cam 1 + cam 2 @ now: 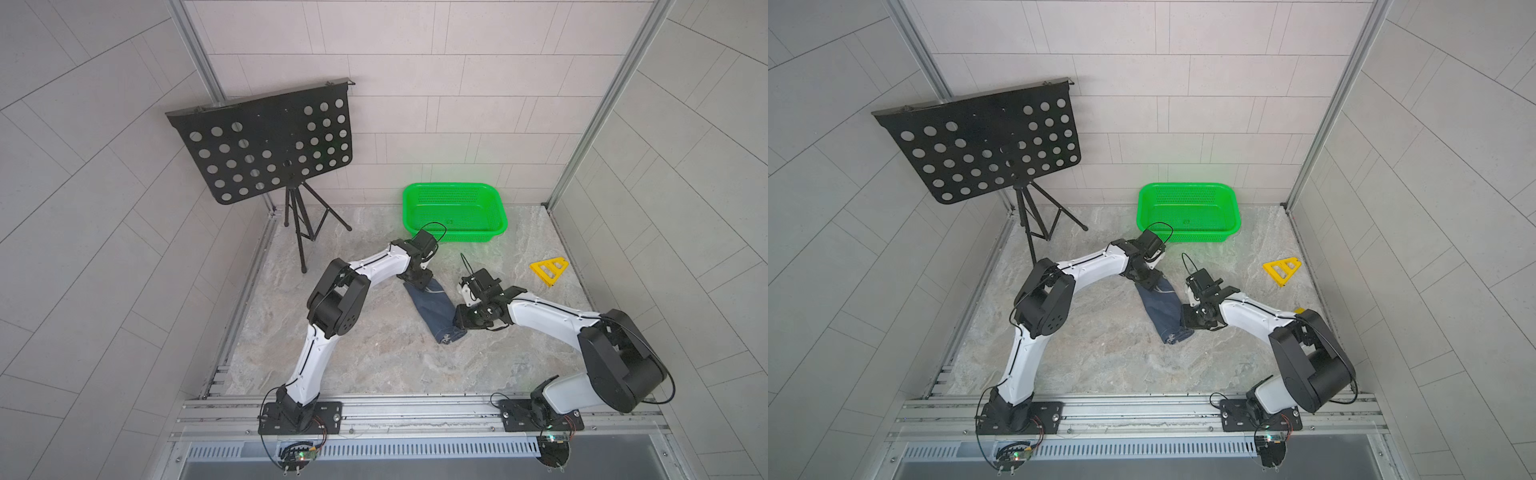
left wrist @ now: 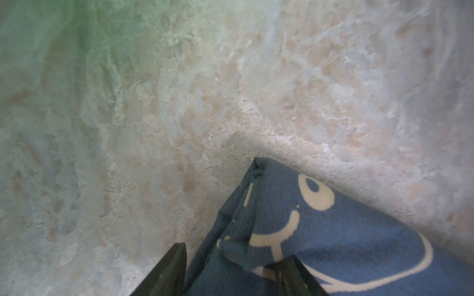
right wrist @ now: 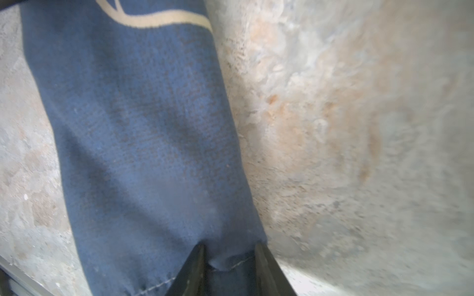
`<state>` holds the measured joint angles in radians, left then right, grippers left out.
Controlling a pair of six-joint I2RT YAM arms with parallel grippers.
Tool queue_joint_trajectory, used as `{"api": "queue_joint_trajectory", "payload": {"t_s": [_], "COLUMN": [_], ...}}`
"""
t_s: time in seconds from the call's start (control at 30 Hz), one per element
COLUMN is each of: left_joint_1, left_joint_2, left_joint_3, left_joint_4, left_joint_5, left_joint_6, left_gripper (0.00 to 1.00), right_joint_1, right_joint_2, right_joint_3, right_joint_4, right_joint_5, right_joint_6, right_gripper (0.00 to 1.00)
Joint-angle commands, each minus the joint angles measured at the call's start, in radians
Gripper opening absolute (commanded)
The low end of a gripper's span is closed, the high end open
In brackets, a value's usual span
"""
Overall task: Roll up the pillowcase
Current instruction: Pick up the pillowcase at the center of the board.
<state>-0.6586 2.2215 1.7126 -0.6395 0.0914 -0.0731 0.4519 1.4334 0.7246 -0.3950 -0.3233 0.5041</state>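
The pillowcase [image 1: 432, 309] [image 1: 1163, 309] lies mid-table as a long navy roll, running diagonally from far left to near right. My left gripper [image 1: 417, 282] [image 1: 1148, 279] is at its far end. In the left wrist view the gripper [image 2: 236, 252] has its fingers on either side of the bunched cloth [image 2: 333, 230], which shows pale fish outlines. My right gripper [image 1: 459, 322] [image 1: 1185, 320] is at the near end. In the right wrist view that gripper [image 3: 229, 247] pinches a stitched edge of the roll [image 3: 141, 128].
A green basket [image 1: 453, 186] [image 1: 1187, 185] stands at the back of the table, just beyond the left wrist. A yellow triangle [image 1: 548, 269] [image 1: 1281, 270] lies at the right. A black perforated music stand [image 1: 266, 141] [image 1: 980, 141] on a tripod fills the back left corner.
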Motion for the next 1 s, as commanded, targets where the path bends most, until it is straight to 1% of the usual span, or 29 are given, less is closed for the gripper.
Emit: {"api": "queue_joint_trajectory", "payload": {"t_s": [0.0, 0.13, 0.17, 0.27, 0.4, 0.43, 0.47, 0.57, 0.67, 0.73, 0.8, 0.87, 0.97], "left_joint_1": [0.02, 0.042, 0.046, 0.05, 0.057, 0.057, 0.057, 0.057, 0.056, 0.057, 0.057, 0.056, 0.057], "left_joint_2": [0.028, 0.019, 0.017, 0.011, 0.003, 0.002, -0.003, -0.013, -0.013, -0.01, -0.009, -0.008, -0.009], "left_joint_3": [-0.052, -0.083, -0.084, -0.084, -0.093, -0.1, -0.105, -0.126, -0.128, -0.133, -0.143, -0.145, -0.145], "left_joint_4": [-0.036, -0.038, -0.043, -0.06, -0.075, -0.075, -0.069, -0.033, -0.014, -0.002, 0.014, 0.022, 0.033], "left_joint_5": [0.009, 0.012, 0.014, 0.009, 0.0, 0.001, 0.005, 0.047, 0.065, 0.076, 0.082, 0.092, 0.097], "left_joint_6": [-0.031, -0.043, -0.045, -0.066, -0.126, -0.136, -0.144, -0.138, -0.121, -0.111, -0.104, -0.095, -0.086], "left_gripper": [0.61, 0.61, 0.61, 0.61, 0.6, 0.6, 0.6, 0.6, 0.6, 0.6, 0.59, 0.59, 0.59], "right_joint_1": [-0.013, -0.018, -0.019, -0.031, -0.041, -0.052, -0.066, -0.147, -0.229, -0.264, -0.275, -0.274, -0.272], "right_joint_2": [-0.079, -0.186, -0.208, -0.264, -0.325, -0.334, -0.339, -0.331, -0.243, -0.139, -0.031, 0.074, 0.195], "right_joint_3": [-0.008, -0.024, -0.031, -0.06, -0.095, -0.132, -0.148, -0.21, -0.179, -0.118, -0.045, 0.01, 0.078], "right_joint_4": [-0.074, -0.053, -0.045, -0.042, -0.027, -0.015, 0.011, 0.144, 0.188, 0.19, 0.191, 0.205, 0.224], "right_joint_5": [0.049, 0.035, 0.033, 0.013, 0.031, 0.032, 0.018, -0.101, -0.198, -0.286, -0.371, -0.435, -0.477], "right_joint_6": [0.01, 0.052, 0.06, 0.097, 0.14, 0.147, 0.149, 0.133, 0.062, 0.015, -0.031, -0.041, -0.047], "right_gripper": [0.47, 0.64, 0.67, 0.69, 0.77, 0.8, 0.81, 0.81, 0.8, 0.79, 0.78, 0.77, 0.76]}}
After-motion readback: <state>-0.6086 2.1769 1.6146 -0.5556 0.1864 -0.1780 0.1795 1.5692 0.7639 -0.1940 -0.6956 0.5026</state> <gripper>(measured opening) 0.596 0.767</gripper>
